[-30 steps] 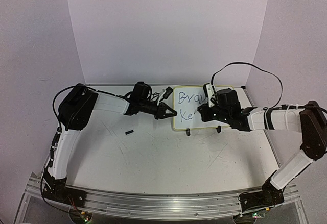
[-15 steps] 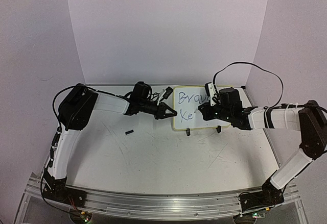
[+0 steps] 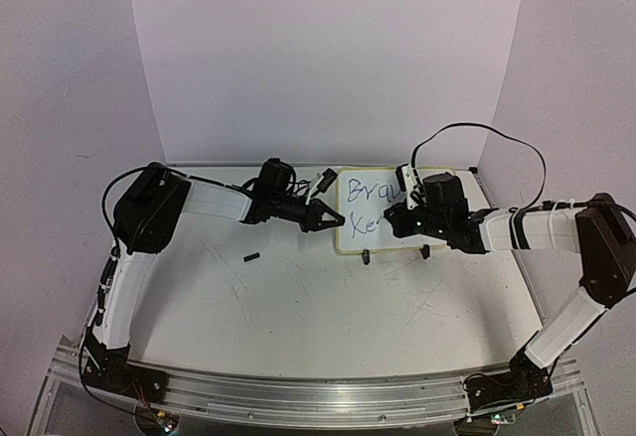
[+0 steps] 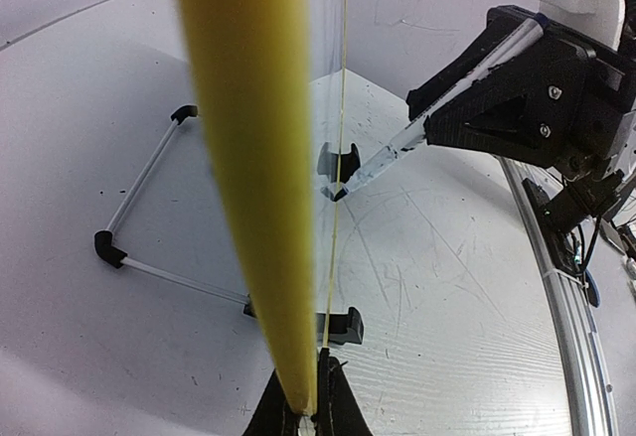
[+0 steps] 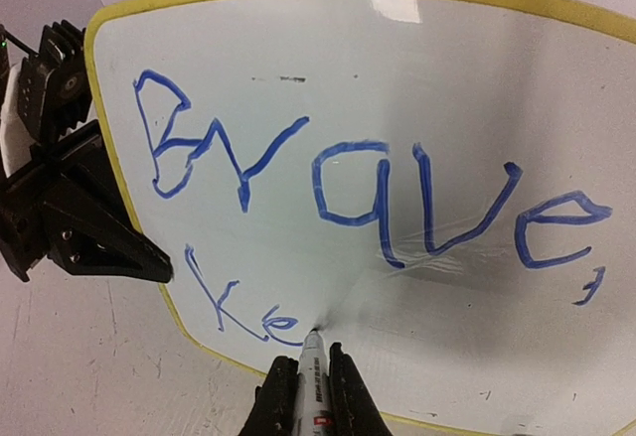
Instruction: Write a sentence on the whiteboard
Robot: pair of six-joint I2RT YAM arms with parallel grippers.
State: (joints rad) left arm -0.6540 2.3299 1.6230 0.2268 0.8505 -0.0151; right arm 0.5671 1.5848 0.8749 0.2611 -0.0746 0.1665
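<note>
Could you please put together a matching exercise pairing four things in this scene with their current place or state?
Things:
1. whiteboard
2. marker
3. left claw
4. small black piece

Places or states:
A. lying loose on the table
B. shut on the whiteboard's edge
C. tip against the whiteboard, below the first word
D. carries blue handwriting

Pairs: 1-D, 2-C, 3-B, 4-A
</note>
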